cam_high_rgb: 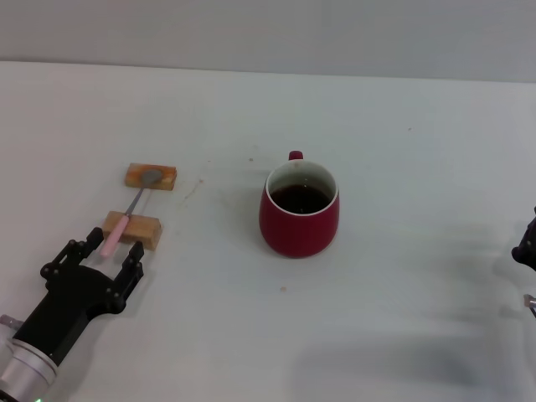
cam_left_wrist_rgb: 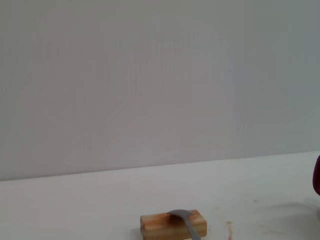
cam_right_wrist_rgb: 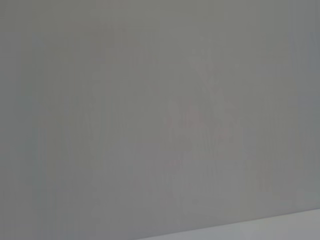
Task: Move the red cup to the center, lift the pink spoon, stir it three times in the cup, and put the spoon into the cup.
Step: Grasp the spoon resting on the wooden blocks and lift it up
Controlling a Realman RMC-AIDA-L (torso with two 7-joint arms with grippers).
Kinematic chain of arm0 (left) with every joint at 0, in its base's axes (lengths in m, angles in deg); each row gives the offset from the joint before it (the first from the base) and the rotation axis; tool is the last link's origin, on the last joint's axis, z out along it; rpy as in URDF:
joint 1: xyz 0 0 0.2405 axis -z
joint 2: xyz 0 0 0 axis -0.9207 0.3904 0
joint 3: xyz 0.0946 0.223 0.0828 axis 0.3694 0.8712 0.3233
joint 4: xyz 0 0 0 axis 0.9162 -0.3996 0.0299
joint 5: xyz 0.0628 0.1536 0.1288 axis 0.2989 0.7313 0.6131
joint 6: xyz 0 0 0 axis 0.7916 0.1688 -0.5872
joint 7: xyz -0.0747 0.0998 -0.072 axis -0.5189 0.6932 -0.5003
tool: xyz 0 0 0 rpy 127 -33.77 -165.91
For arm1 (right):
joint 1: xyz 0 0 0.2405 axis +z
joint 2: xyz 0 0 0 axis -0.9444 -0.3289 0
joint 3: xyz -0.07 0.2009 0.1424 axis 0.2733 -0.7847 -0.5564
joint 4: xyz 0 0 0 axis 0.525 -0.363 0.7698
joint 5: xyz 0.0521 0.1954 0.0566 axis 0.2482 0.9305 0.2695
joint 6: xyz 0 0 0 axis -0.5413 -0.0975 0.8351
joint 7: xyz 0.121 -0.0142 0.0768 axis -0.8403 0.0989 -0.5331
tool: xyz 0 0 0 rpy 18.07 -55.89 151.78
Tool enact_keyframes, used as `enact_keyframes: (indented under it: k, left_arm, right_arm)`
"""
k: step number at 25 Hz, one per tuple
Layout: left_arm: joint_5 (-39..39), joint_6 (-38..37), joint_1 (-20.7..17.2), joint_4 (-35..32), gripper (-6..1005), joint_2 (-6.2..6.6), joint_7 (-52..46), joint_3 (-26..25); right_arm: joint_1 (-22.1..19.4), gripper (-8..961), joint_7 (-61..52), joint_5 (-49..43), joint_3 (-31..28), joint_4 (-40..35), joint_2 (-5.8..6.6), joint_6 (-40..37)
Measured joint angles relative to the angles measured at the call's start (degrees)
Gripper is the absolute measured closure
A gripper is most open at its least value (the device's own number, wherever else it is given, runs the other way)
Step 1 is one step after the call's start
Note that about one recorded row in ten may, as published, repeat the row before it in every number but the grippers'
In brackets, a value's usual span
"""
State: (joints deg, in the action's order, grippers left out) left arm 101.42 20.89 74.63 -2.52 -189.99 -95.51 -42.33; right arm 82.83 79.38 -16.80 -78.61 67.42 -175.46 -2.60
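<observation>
The red cup [cam_high_rgb: 299, 219] stands upright near the middle of the table, its small handle turned to the far side and its inside dark. The pink spoon [cam_high_rgb: 126, 216] lies bridged over two tan wooden blocks, with its silver bowl on the far block [cam_high_rgb: 151, 177] and its pink handle on the near block [cam_high_rgb: 132, 229]. My left gripper [cam_high_rgb: 108, 250] is open just in front of the near block, and the handle's end lies between its fingers. The left wrist view shows the far block [cam_left_wrist_rgb: 165, 226], the spoon bowl [cam_left_wrist_rgb: 181, 215] and a sliver of the cup [cam_left_wrist_rgb: 317, 176]. My right gripper [cam_high_rgb: 527, 244] sits at the table's right edge, mostly out of view.
The white table [cam_high_rgb: 402, 318] ends at a grey wall [cam_high_rgb: 268, 33] at the back. The right wrist view shows only that wall [cam_right_wrist_rgb: 160, 110] and a strip of the table [cam_right_wrist_rgb: 280, 226]. A few small specks mark the table near the cup.
</observation>
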Motion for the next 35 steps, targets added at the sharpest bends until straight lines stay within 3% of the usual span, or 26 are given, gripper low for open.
enact_keyframes:
  k: [7, 15, 20, 31, 35]
  left_arm:
    - [-0.68, 0.88, 0.22, 0.14, 397, 0.03, 0.37, -0.08]
    - [-1.36, 1.80, 0.76, 1.24, 589, -0.14, 1.87, -0.12]
    - [-1.36, 1.36, 0.75, 1.37, 811, -0.05, 1.88, -0.07]
    - [-0.98, 0.01, 0.34, 2.73, 902, 0.30, 1.87, 0.35]
    - [-0.67, -3.03, 0.10, 2.67, 981, 0.31, 1.85, 0.57]
  right_arm:
    - [0.00, 953, 0.00, 0.01, 0.00, 0.03, 0.00, 0.00]
    - [-0.16, 954, 0.00, 0.01, 0.08, 0.17, 0.00, 0.02]
    - [-0.24, 954, 0.00, 0.01, 0.09, 0.18, 0.00, 0.06]
    - [0.00, 953, 0.00, 0.01, 0.15, 0.17, 0.00, 0.49]
    - [0.01, 954, 0.00, 0.01, 0.24, 0.11, -0.05, 1.10]
